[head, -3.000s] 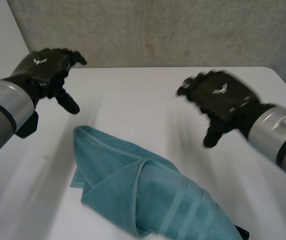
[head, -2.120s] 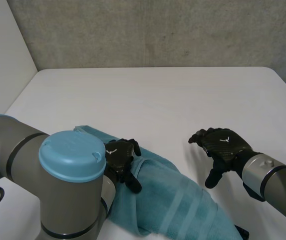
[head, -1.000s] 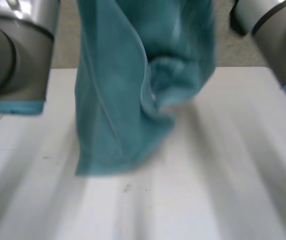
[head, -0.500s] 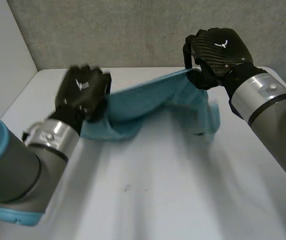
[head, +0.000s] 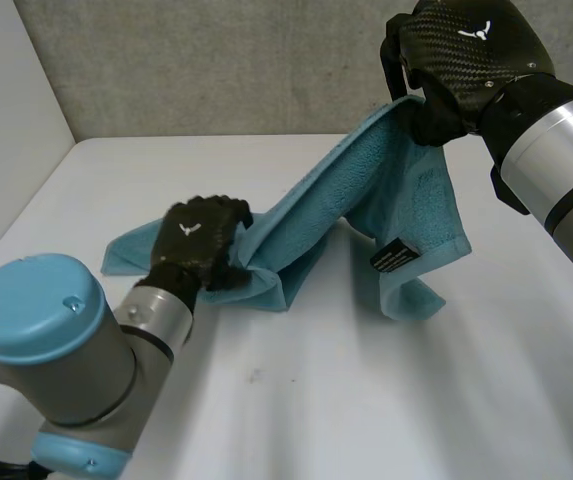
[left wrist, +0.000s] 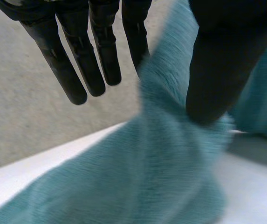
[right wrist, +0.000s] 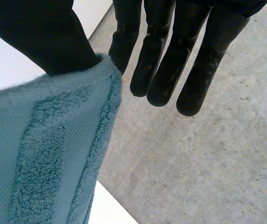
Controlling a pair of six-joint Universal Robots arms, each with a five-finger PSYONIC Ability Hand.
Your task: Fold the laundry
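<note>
The teal towel [head: 356, 190] slants like a barrier across the far middle of the table [head: 366, 400], pinched low by the left hand [head: 198, 245] and high over the far edge by the right hand [head: 461, 60]. Bare surface runs along the near edge, the right edge and the far left corner

brightly, evenly lit from overhead, strongest on the white table [head: 296, 400]. soft grey shadow pooled on the table beneath the raised teal towel [head: 366, 190]. dull sheen across the back of the right hand [head: 466, 50]; mottled, dimmer grey wall [head: 216, 70] behind.
</note>
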